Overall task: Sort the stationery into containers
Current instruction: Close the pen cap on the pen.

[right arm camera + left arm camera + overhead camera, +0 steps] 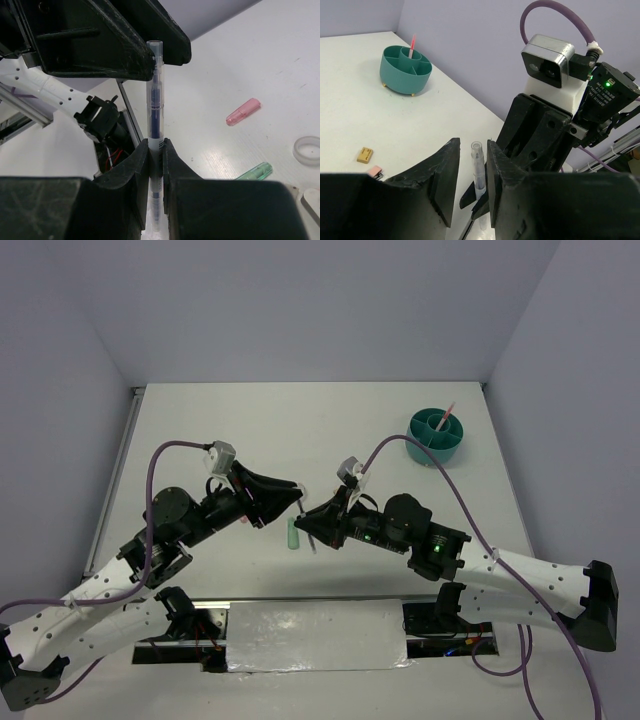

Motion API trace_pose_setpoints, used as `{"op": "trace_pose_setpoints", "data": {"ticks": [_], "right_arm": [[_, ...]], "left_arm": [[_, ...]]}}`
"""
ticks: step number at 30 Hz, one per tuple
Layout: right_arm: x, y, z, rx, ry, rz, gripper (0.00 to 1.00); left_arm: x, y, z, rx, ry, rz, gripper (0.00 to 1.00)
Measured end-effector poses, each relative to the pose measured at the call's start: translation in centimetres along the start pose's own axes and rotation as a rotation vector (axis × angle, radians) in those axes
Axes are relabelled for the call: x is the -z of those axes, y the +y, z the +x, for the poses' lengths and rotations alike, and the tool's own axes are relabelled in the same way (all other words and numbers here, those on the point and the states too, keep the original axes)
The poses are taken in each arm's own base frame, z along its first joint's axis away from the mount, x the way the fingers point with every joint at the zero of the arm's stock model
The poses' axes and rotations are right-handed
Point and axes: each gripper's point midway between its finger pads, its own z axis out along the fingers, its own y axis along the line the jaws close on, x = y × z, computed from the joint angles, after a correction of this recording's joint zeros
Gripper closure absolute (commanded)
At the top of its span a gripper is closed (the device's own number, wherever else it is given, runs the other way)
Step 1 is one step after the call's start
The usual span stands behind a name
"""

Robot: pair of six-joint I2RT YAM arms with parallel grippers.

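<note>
Right wrist: right end effector (pixel 156 147) clamps one clear pen (pixel 155 100); left end effector (pixel 473 150) parted around it.

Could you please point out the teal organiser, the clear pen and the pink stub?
teal organiser (pixel 402 80): left wrist view, outer wall.
clear pen (pixel 154 100): right wrist view, upper barrel.
pink stub (pixel 243 111): right wrist view, its middle.
</note>
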Motion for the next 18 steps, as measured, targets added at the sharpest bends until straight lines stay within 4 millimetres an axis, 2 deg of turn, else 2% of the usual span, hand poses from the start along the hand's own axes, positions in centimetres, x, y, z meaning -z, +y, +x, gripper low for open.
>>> {"op": "trace_pose_setpoints", "data": {"ticks": [2, 3, 5, 6, 12, 18], "right_arm": [[-0.01, 0.0, 0.01, 0.0, 0.0, 0.0, 1.0], [-0.02, -0.01, 0.04, 0.0, 0.001, 0.0, 1.0], [-0.08, -0.05, 0.13, 0.0, 0.004, 0.001, 1.0], [-0.12, -0.05, 0.16, 0.0, 0.005, 0.001, 1.0], [-0.12, -0.11, 0.16, 0.01, 0.006, 0.002, 1.0], [-0.12, -0.03, -0.75, 0.039, 0.017, 0.014, 1.0]], "left_arm": [[0.01, -0.01, -0.02, 0.0, -0.001, 0.0, 0.65], [0.04, -0.04, -0.05, 0.0, -0.001, 0.001, 0.71], [0.11, -0.14, -0.15, 0.0, -0.004, 0.004, 0.77], [0.14, -0.14, -0.16, -0.001, -0.005, 0.004, 0.85], [0.13, -0.28, -0.09, 0.002, -0.001, 0.012, 1.0], [-0.01, -0.63, -0.66, -0.003, -0.024, 0.028, 1.0]]}}
